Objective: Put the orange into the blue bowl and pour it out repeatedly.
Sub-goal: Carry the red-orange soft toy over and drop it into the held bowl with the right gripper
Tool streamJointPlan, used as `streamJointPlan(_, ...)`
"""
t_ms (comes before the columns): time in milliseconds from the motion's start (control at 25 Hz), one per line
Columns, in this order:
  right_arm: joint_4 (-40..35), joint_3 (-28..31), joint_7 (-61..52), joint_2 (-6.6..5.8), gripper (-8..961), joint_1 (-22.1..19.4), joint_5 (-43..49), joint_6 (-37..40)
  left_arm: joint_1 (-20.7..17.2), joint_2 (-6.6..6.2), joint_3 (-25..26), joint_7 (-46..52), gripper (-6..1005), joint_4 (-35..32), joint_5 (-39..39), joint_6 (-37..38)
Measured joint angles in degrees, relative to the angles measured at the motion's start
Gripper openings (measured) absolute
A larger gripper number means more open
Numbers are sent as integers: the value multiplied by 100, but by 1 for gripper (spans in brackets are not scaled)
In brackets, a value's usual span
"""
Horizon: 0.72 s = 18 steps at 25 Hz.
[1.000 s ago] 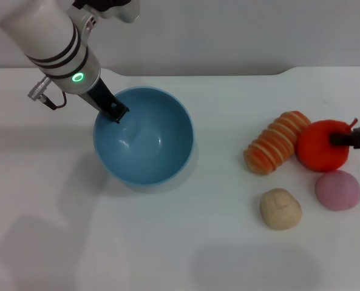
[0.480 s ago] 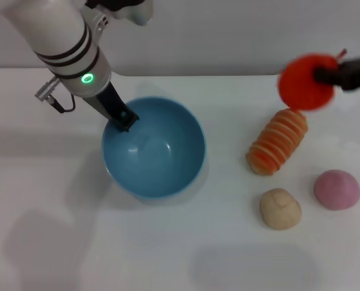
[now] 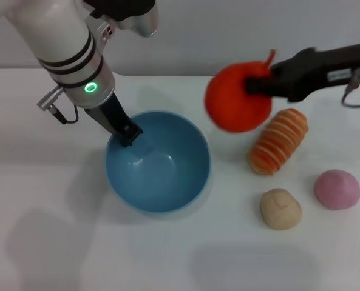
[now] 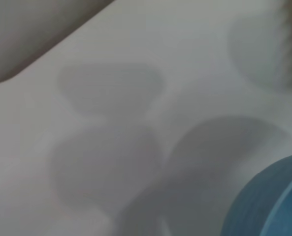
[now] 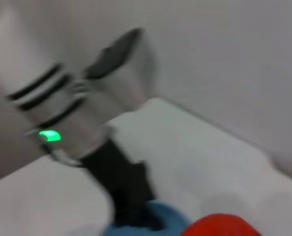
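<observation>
Right gripper (image 3: 252, 85) is closed on the orange (image 3: 237, 103), held in the air between the blue bowl (image 3: 158, 160) and the striped oblong (image 3: 278, 140). Left gripper (image 3: 130, 133) grips the bowl's rim.

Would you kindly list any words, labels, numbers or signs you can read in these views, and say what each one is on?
Small white label on the right gripper, which holds the orange: too small and blurred to read.
No other text: none on the blue bowl, none on the left gripper at its rim.
</observation>
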State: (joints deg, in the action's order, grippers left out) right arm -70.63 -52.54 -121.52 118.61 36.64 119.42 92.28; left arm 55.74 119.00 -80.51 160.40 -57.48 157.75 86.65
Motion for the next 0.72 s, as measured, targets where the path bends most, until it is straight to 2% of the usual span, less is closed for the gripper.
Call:
streamJointPlan(360, 289, -729, -4, -3, 35, 105, -524, 319, -76, 0, -110, -7, 0, 10, -3, -163)
streamJointPlan(720, 1555, -969, 40, -26, 48, 634, -351, -159, -117, 0, -188, -19, -1, 41, -39, -286)
